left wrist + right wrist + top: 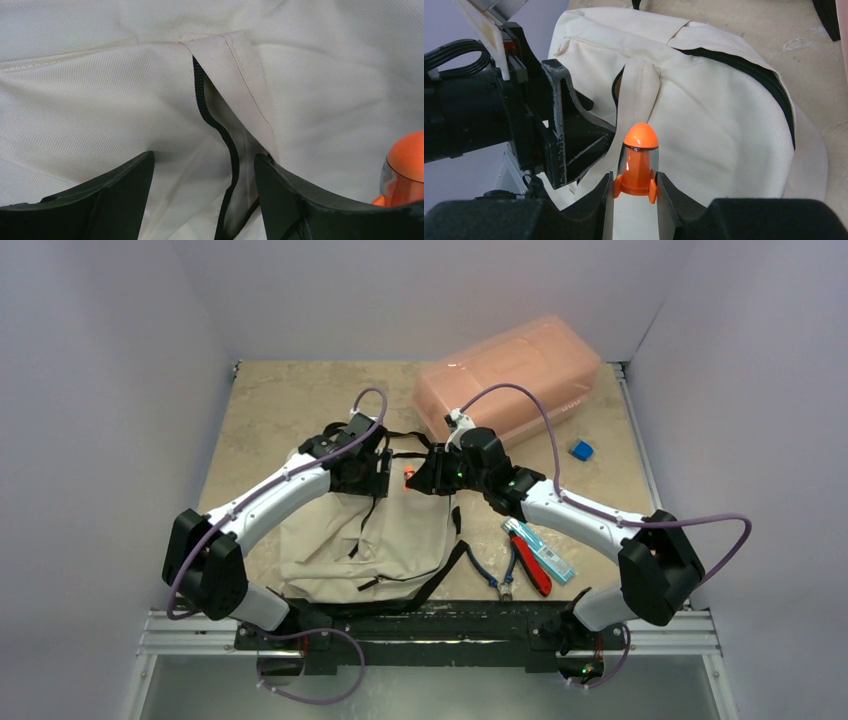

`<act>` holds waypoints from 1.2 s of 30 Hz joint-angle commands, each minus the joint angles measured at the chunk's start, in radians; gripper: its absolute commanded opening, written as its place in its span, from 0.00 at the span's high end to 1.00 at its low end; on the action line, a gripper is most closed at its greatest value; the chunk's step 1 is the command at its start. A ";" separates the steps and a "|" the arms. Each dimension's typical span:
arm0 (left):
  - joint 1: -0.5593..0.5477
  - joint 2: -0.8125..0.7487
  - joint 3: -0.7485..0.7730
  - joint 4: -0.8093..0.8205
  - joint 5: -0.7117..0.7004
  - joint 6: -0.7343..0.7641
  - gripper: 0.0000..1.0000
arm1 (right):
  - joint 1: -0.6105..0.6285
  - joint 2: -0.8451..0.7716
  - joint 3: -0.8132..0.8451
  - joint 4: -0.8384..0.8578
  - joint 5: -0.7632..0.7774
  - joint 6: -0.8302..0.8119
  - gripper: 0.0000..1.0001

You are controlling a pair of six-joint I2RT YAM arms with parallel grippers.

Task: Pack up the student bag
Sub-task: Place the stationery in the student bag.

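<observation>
Your student bag (350, 540) lies flat on the table (270, 400) between the two arms, with its black straps trailing toward the near edge and its top end pointing to the far side, where both tools meet. Your left tool (202, 162) is down on that top end with its jaws spread wide. A fold of cream fabric and a wavy stretch of black zip (220, 125) sit in the gap between them, and neither finger is pressing on them as far as the left wrist view shows. Your right tool (634, 176) is clamped on a small orange rocket-shaped thing (640, 150), with one finger on each side of its base. The rocket's rounded nose points toward the bag's cream fabric flap (639, 95), and it sits just beside the left tool's black fingers. A translucent pink box (510, 380) stands at the far right of the table, just beyond the bag. A small blue block (582, 450) sits to the right of the box. Nearer you on the right, close to the bag's strap, lie a light blue packet (540, 550) and a red item (533, 575); I cannot tell what the red item is.
</observation>
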 commanded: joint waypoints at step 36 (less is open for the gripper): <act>0.012 -0.383 -0.056 0.035 0.085 0.156 1.00 | 0.171 0.147 0.088 0.261 -0.058 -0.046 0.27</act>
